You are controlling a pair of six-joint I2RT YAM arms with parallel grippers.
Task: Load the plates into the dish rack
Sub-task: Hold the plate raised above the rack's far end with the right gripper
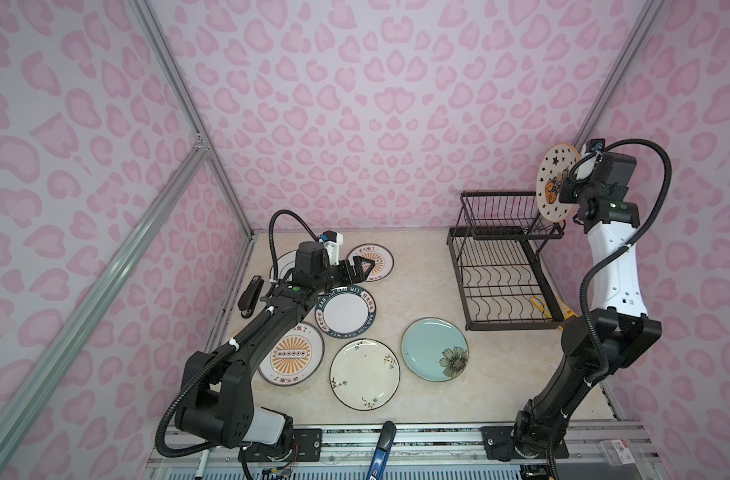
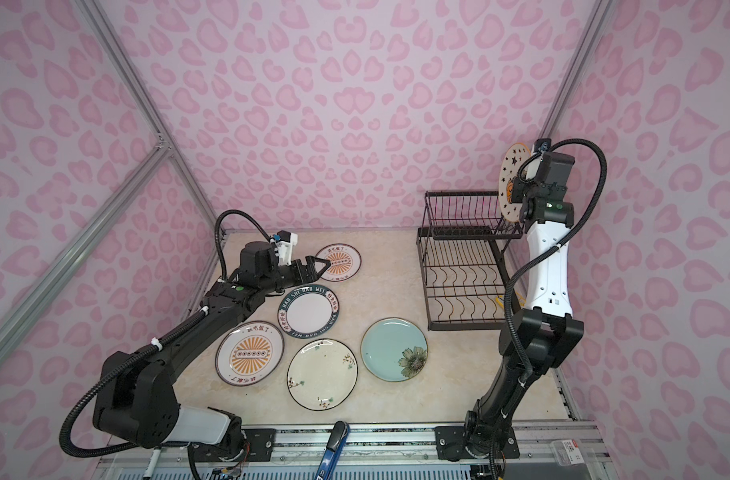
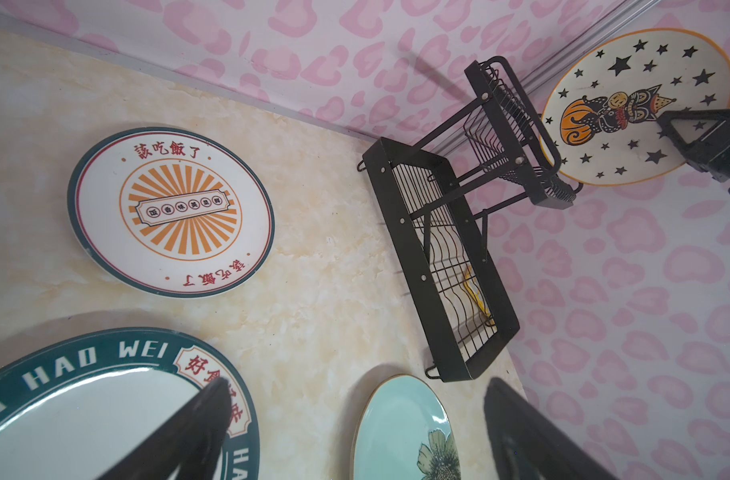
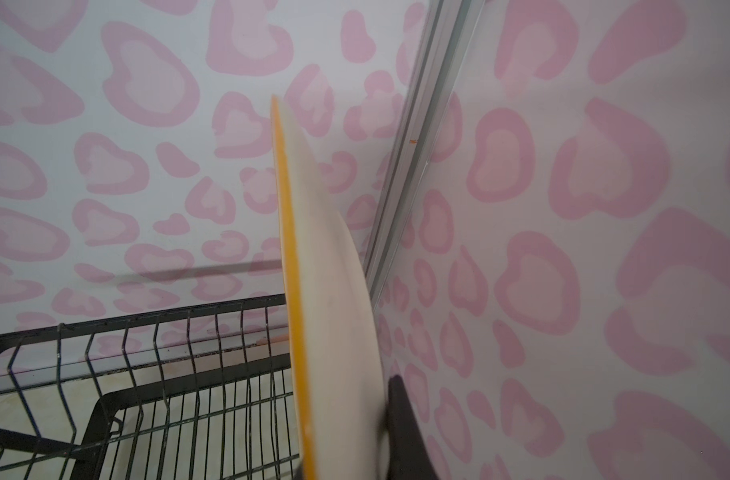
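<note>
My right gripper [image 1: 567,187] is shut on the starry orange-rimmed plate [image 1: 556,183], which it holds upright on edge above the right end of the upper tier of the black wire dish rack [image 1: 500,266]. The right wrist view shows that plate's rim [image 4: 297,291] edge-on over the rack's wires [image 4: 168,374]. My left gripper [image 1: 361,270] hangs open over the small sunburst plate [image 1: 376,259], with nothing between its fingers [image 3: 201,415]. Flat on the table lie the lettered plate [image 1: 346,311], a large sunburst plate [image 1: 292,355], the cream sprigged plate [image 1: 364,374] and the pale blue flowered plate [image 1: 434,349]. A white plate [image 1: 285,262] is half hidden under my left arm.
A black stapler-like tool [image 1: 251,296] lies by the left wall. Something yellow [image 1: 542,305] shows through the rack's lower tier. A blue-handled tool [image 1: 382,449] rests on the front rail. Pink patterned walls stand close behind and to the right of the rack.
</note>
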